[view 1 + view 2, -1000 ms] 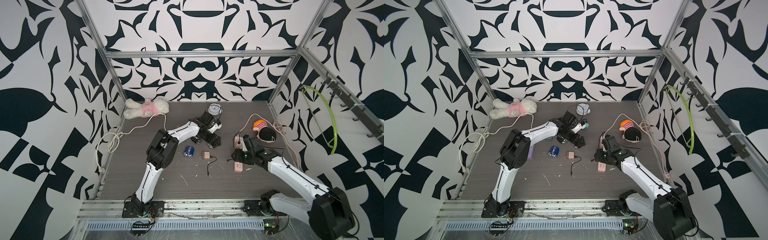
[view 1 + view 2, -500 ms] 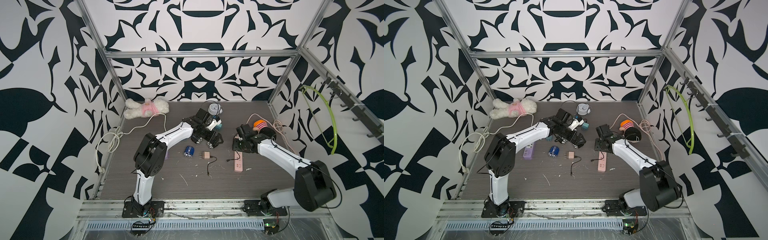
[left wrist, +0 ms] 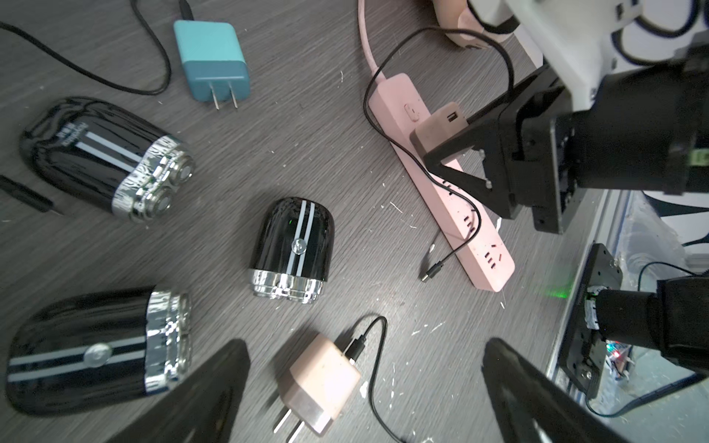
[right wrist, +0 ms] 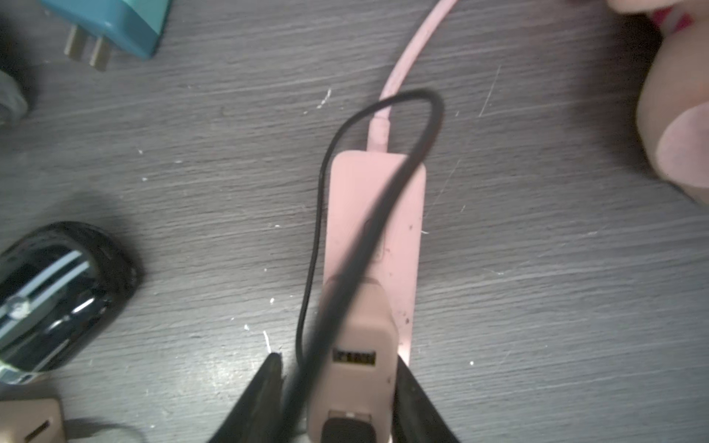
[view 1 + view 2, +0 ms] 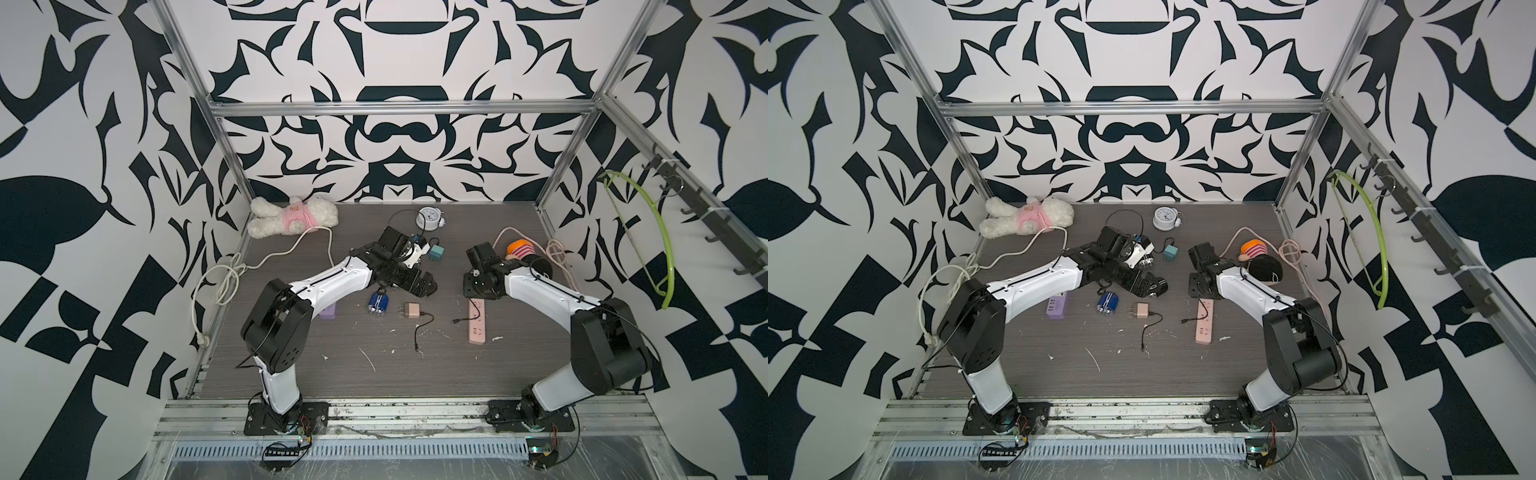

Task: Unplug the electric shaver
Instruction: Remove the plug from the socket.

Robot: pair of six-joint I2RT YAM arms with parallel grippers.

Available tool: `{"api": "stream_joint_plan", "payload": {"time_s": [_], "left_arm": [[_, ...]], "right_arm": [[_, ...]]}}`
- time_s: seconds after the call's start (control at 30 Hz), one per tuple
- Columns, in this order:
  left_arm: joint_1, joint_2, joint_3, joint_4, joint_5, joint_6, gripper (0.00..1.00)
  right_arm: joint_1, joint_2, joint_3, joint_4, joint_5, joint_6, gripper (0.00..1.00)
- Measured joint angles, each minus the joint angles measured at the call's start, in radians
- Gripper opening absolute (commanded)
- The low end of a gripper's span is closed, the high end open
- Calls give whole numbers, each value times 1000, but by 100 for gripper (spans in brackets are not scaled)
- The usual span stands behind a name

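The right gripper (image 4: 337, 360) is set around the beige charger (image 4: 356, 326), which is plugged into the pink power strip (image 4: 403, 214). One finger is pressed to its side, while the other stands off with the black cable (image 4: 312, 245) in between, so a firm grip cannot be told. The left gripper (image 3: 364, 345) is held wide open above the table (image 3: 326, 134). A shaver (image 3: 291, 245) is seen lying near it, apart from the strip. The cable's free end is seen loose just beside the strip.

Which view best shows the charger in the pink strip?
Left wrist view: the beige charger is sharp, on the pink strip, within the right gripper. Right wrist view: close, blurred. Both top views: the right arm hides it.
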Motion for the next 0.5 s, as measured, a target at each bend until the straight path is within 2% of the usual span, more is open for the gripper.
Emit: {"api": "stream_joint_plan", "payload": {"time_s": [0.03, 0.2, 0.4, 0.5], "left_arm": [[0, -2, -7, 11, -1, -4, 100], [0, -3, -30, 48, -2, -29, 99], [-1, -9, -94, 161, 31, -84, 99], [-9, -9, -134, 231, 53, -119, 99]], "right_arm": [[-1, 1, 0, -1, 1, -5, 29], [-11, 2, 1, -6, 7, -2, 0], [-15, -9, -6, 6, -15, -13, 0], [-18, -66, -43, 36, -58, -19, 0]]}}
